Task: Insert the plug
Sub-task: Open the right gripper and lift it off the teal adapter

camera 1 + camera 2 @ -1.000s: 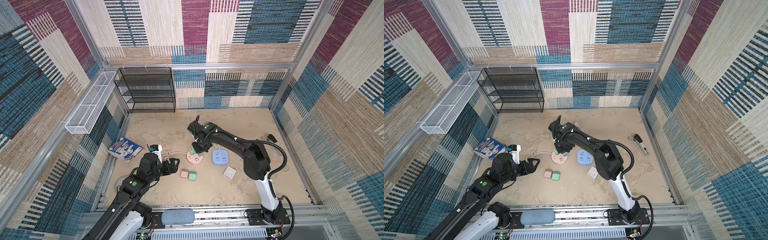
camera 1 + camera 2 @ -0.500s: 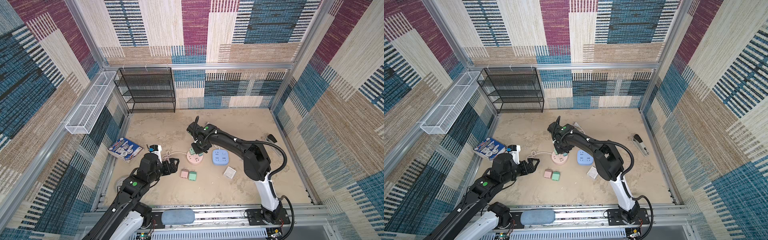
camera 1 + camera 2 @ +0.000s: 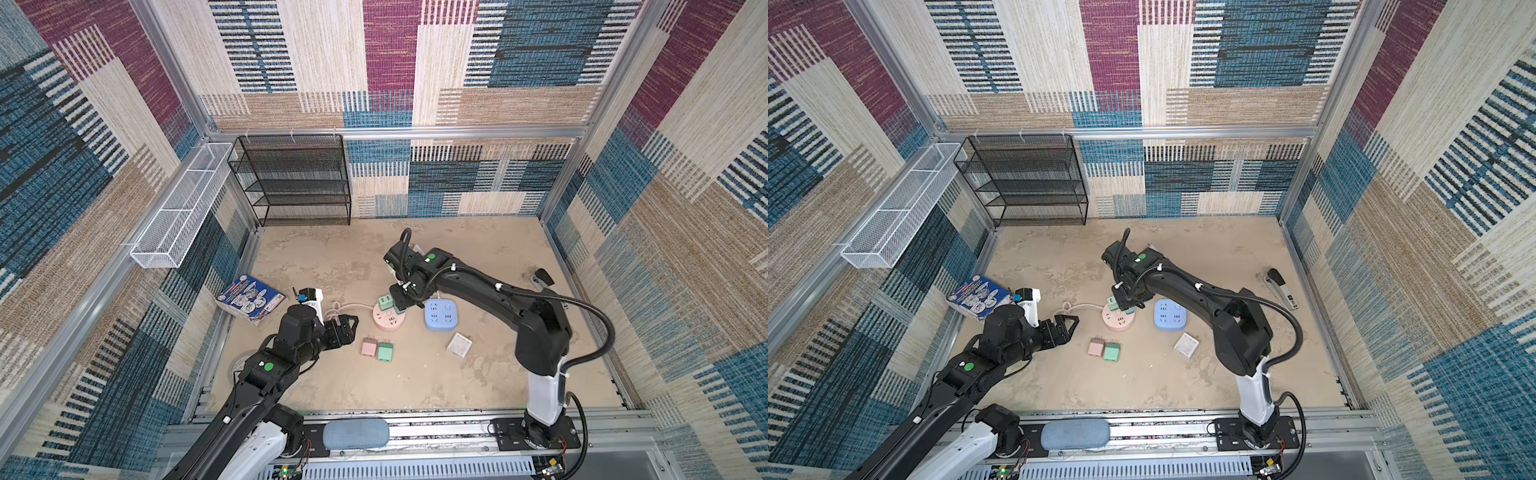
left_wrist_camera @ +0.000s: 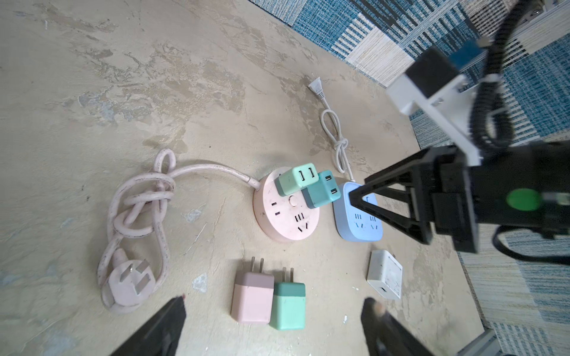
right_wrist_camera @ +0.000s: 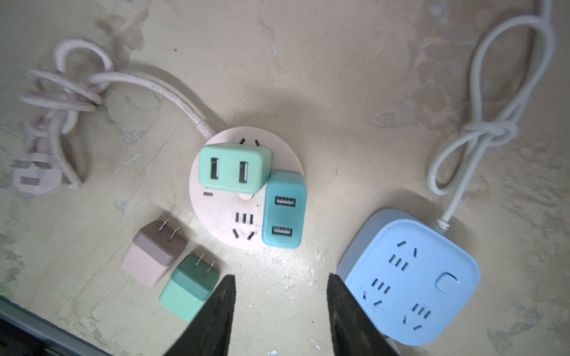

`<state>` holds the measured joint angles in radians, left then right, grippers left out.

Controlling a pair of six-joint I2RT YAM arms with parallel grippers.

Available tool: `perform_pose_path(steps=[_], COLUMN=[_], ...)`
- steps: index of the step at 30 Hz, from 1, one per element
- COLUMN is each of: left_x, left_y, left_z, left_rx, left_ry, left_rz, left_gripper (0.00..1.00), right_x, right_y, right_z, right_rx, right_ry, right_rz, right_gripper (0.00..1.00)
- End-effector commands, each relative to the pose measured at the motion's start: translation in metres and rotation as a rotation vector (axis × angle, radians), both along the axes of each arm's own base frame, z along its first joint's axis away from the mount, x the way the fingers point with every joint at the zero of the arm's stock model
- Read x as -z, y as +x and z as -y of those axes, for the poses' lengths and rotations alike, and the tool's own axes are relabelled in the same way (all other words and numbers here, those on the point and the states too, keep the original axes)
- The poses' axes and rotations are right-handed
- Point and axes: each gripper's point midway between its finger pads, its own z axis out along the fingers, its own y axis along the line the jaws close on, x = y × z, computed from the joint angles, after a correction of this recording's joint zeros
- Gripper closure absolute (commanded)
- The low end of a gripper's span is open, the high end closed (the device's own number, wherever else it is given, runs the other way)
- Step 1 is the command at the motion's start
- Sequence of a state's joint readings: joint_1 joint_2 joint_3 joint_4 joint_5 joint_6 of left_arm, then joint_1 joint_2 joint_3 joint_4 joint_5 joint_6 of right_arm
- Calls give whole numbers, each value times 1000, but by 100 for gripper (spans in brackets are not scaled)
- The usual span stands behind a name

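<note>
So, the teal plug (image 5: 283,209) is sitting in the pink strip (image 5: 216,209), on the edge nearest the blue strip (image 5: 413,277), USB ports facing up. A mint plug (image 5: 231,168) is stuck in the same strip right next to it, and the two are touching at a corner. Can't tell if the teal one is pushed all the way down.

Right gripper (image 5: 279,277) hangs just above the pink strip by the teal plug. Its jaws are apart with nothing between them, and in the right wrist view you see bare floor through the gap. In the left wrist view one finger tip is just beside the teal plug, but I can't make out any contact.

Left gripper (image 3: 347,328) hovers well up on the other side of the pink strip, near it but not touching. Its jaws are spread wide and hold nothing.

Two loose plugs lie flat on the floor side by side, prongs pointing at the pink strip: a pink plug (image 5: 152,254) and a green plug (image 5: 189,285). A white charger (image 4: 385,274) lies near the blue strip. The pink cord (image 4: 138,197) is knotted up beside its strip, and the white cord (image 5: 493,129) is knotted too. A book (image 3: 249,297) sits by the left wall and a stapler (image 3: 1281,289) by the right wall.
</note>
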<state>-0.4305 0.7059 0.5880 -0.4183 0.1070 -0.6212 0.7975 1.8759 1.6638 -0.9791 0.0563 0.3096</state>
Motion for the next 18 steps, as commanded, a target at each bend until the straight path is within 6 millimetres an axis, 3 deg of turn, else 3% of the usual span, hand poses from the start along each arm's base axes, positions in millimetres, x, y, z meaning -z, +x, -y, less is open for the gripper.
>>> perform_pose_path(steps=[1,4,8,14,17,18], left_x=[-2,1,7,12,16,16], left_y=[2,2,4,6,5,5], left_z=[0,1,6,9,8,8], left_rx=[7,11,20,34,24,22], left_ry=[17,10,-11,4,-4,-8], left_rz=[14,6,-7,-30,-35,-37], left_gripper=[6,6,6,7,7,7], right_x=[-31,-45,-39,-30,-26,-24], right_y=[1,-23,-52,-67,-73,-79], right_z=[-6,-18,-30,-25,-30,-35], right_rx=[68,75,77,103,87,59], right_ry=[157,302,344,283,331,360], right_rz=[111,152,212,365,350,323], right_gripper=[49,49,49,49,50,45])
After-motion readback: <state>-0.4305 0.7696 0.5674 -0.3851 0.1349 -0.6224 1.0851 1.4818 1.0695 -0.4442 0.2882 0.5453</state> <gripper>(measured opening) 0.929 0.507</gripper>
